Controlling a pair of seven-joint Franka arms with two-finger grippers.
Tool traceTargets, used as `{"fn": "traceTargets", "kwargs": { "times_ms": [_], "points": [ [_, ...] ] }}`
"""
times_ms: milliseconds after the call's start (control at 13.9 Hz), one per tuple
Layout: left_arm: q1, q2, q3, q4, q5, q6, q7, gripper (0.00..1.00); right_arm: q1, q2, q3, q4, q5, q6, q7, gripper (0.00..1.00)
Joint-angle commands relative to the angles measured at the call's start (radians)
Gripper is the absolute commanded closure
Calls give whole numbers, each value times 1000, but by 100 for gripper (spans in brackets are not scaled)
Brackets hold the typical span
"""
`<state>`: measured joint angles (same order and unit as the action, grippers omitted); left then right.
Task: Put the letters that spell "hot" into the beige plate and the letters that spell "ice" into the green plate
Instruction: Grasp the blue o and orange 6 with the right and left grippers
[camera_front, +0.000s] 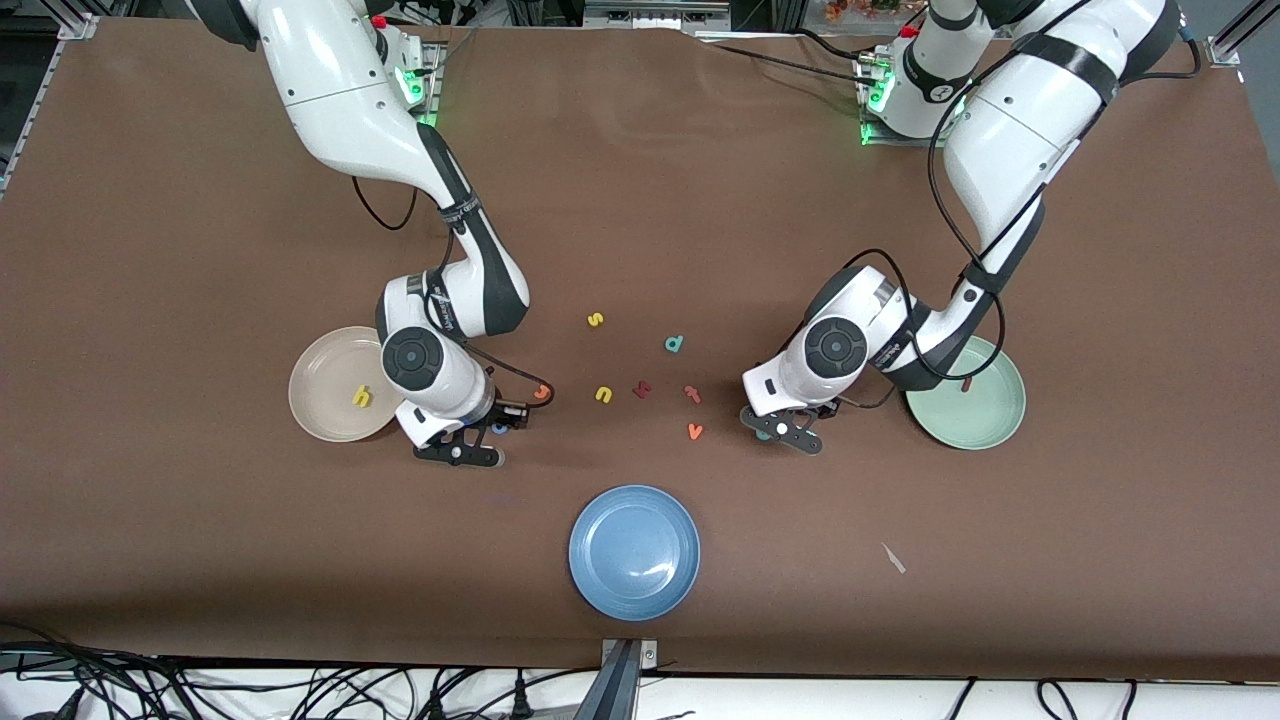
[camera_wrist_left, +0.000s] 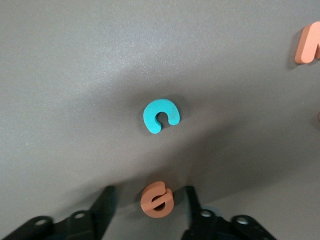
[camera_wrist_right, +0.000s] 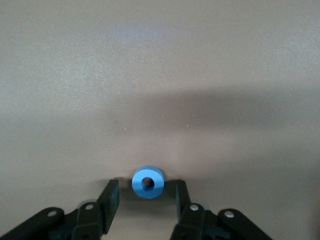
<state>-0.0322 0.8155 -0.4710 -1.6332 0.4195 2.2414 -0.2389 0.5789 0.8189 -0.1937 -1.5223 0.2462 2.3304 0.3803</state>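
Between the plates, loose letters (camera_front: 642, 389) lay scattered. The left gripper (camera_wrist_left: 148, 210) straddled the orange e (camera_wrist_left: 157, 199), the right gripper (camera_wrist_right: 145, 200) the blue o (camera_wrist_right: 148, 182), fingers apart, untouching; arms partly hid both plates.

The brown table (camera_front: 200, 550) carries a blue o (camera_wrist_right: 148, 182) between the right gripper's (camera_wrist_right: 145, 197) parted fingers, an orange e (camera_wrist_left: 157, 199) between the left gripper's (camera_wrist_left: 147, 205), a teal c (camera_wrist_left: 160, 115) near that gripper's fingertips, a beige plate (camera_front: 310, 365) beside the right gripper, a green plate (camera_front: 985, 425) beside the left, stray letters (camera_front: 603, 394) between both grippers, and a blue plate (camera_front: 634, 552) nearer the front camera than those letters.

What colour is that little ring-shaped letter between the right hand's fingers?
Blue. The ring-shaped o shows best in the right wrist view.
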Motion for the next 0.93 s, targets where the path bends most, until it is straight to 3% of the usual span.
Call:
{"fn": "traceTargets", "kwargs": {
  "times_ms": [0,216,359,647,863],
  "points": [
    [-5,-7,6,-16,22,7,-26,59,6,20,-7,31,-25,-8,11,52],
    [1,-10,6,-14,21,3,-60,89,6,20,-7,31,-27,-8,9,58],
    [9,-16,5,-13,21,0,-54,95,4,22,-7,31,-25,-6,11,61],
    [15,-55,-7,9,19,-89,-46,95,6,25,-7,31,-24,-6,17,72],
    [50,-76,-38,9,19,-129,-25,95,6,25,-7,31,-22,-6,17,73]
  ]
}}
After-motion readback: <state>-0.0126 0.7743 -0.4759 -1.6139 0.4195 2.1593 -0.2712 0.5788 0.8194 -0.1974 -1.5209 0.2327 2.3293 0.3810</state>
